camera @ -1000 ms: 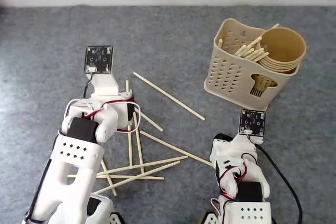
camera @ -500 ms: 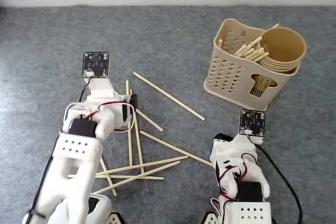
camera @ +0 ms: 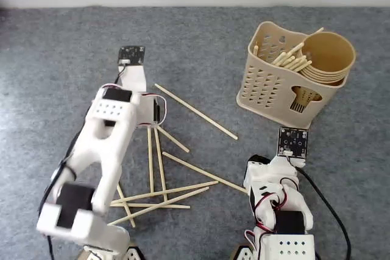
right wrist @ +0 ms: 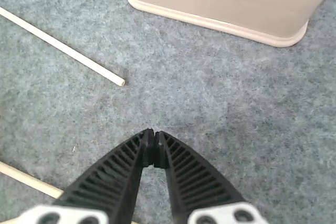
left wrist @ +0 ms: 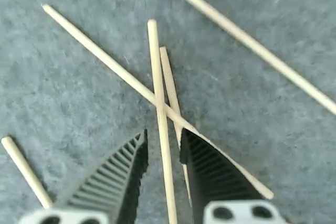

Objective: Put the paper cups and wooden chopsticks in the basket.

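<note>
1. Partly done: the stacked tan paper cups (camera: 329, 53) and some sticks sit in the beige perforated plastic basket (camera: 268, 89). Several loose wooden chopsticks (camera: 159, 193) lie on the grey counter (camera: 49, 59).
2. Left gripper (left wrist: 163, 136): fingers slightly apart, straddling one chopstick (left wrist: 156, 66), not clamped.
3. Right gripper (right wrist: 154, 139): fingers closed, empty, near the basket.

Nothing legible is showing in any view: no text, number, label or sign. The left wrist board (camera: 131, 55) and the right wrist board (camera: 293, 142), both small and dark, are carrying tiny pale marks, too small to read. The basket (camera: 268, 86) is showing a slotted cut-out in its wall, not lettering.
</note>
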Robot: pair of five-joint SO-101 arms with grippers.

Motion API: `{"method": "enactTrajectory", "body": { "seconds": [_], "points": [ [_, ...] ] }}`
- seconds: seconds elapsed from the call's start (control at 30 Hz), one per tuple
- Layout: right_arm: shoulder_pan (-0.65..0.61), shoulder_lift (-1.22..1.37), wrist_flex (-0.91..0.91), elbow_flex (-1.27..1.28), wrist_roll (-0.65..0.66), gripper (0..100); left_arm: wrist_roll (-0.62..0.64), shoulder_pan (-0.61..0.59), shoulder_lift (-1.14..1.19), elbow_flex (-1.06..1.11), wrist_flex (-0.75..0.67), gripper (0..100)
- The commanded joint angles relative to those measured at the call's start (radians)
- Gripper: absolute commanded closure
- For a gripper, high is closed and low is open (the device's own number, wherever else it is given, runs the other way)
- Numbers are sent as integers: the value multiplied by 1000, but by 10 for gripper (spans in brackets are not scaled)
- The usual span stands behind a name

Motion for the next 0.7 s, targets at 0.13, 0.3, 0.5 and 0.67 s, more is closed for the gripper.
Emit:
{"method": "enactTrajectory", "body": {
  "seconds": [0.13, 0.3, 0.5, 0.67],
  "points": [
    [5, -22, 4, 11, 0, 990, 48, -9, 181, -202, 97, 906],
    [5, -22, 4, 11, 0, 990, 57, -9, 222, -246, 91, 906],
    [5, -22, 4, 11, 0, 990, 57, -9, 236, -280, 95, 905],
    [5, -22, 4, 11, 0, 990, 126, -5, 273, -291, 91, 822]
  ]
}}
